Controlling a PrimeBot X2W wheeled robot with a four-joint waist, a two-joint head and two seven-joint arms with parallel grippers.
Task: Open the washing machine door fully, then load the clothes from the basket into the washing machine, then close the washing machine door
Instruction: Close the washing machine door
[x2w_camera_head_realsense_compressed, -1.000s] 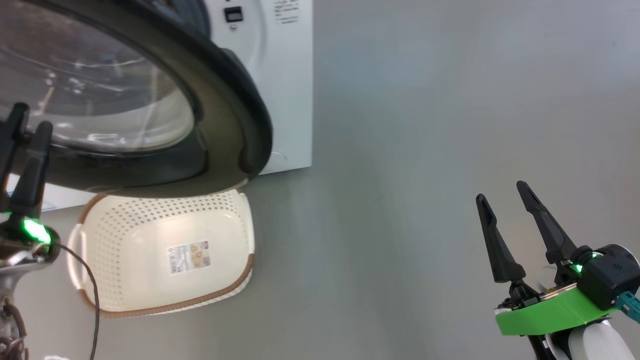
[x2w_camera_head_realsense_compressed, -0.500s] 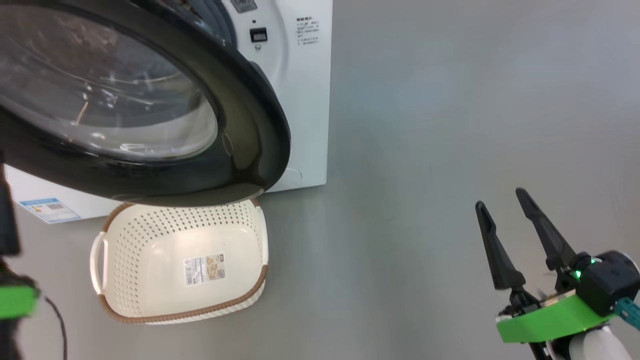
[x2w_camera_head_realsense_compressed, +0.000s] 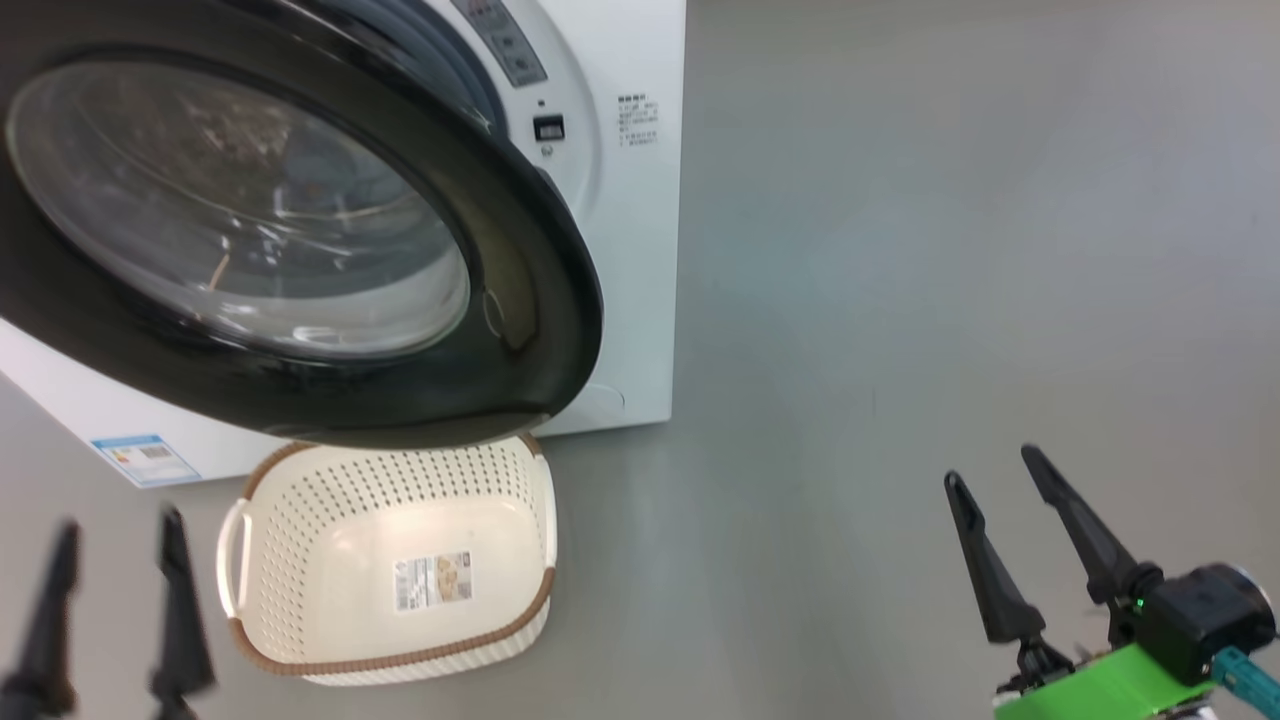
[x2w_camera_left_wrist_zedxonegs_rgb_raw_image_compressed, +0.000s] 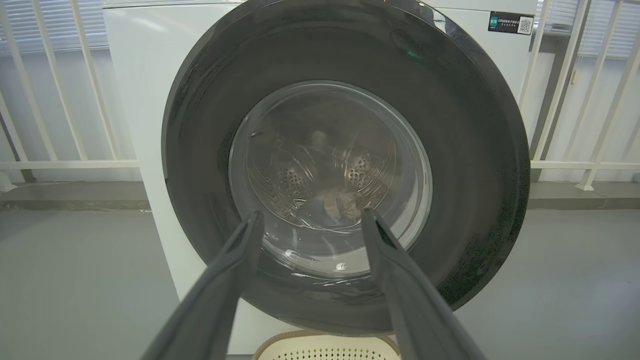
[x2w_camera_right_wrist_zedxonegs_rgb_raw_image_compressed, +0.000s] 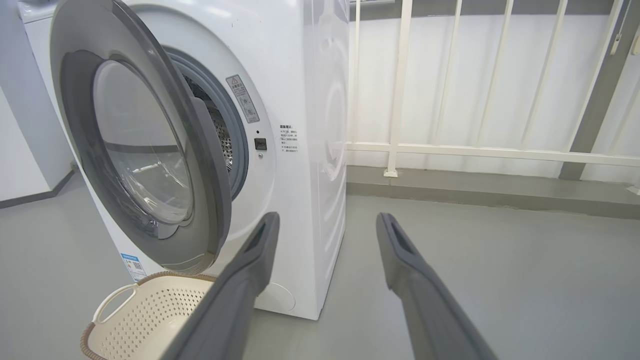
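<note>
The washing machine (x2w_camera_head_realsense_compressed: 640, 250) (x2w_camera_right_wrist_zedxonegs_rgb_raw_image_compressed: 310, 150) stands white on the grey floor. Its door (x2w_camera_head_realsense_compressed: 300, 390) (x2w_camera_left_wrist_zedxonegs_rgb_raw_image_compressed: 465, 165) (x2w_camera_right_wrist_zedxonegs_rgb_raw_image_compressed: 200, 165), with a black rim and a glass bowl, hangs partly open and angled away from the drum mouth. Through the glass a dim lump of clothes (x2w_camera_left_wrist_zedxonegs_rgb_raw_image_compressed: 334, 205) lies in the steel drum. The basket (x2w_camera_head_realsense_compressed: 300, 520) (x2w_camera_right_wrist_zedxonegs_rgb_raw_image_compressed: 150, 315) (x2w_camera_left_wrist_zedxonegs_rgb_raw_image_compressed: 325, 347) sits on the floor under the door, with only its label inside. My left gripper (x2w_camera_head_realsense_compressed: 118, 535) (x2w_camera_left_wrist_zedxonegs_rgb_raw_image_compressed: 311, 217) is open, low and left of the basket, facing the door. My right gripper (x2w_camera_head_realsense_compressed: 988, 468) (x2w_camera_right_wrist_zedxonegs_rgb_raw_image_compressed: 327, 220) is open over bare floor, well to the right.
A white railing (x2w_camera_right_wrist_zedxonegs_rgb_raw_image_compressed: 400, 145) and a low kerb run behind and beside the machine. A blue sticker (x2w_camera_head_realsense_compressed: 140, 458) marks the machine's lower front corner. Grey floor (x2w_camera_head_realsense_compressed: 950, 250) spreads wide to the right of the machine.
The head view has shifted, so machine and basket sit further right and lower. My left gripper has come away from the door's left rim to low beside the basket. Both stay open.
</note>
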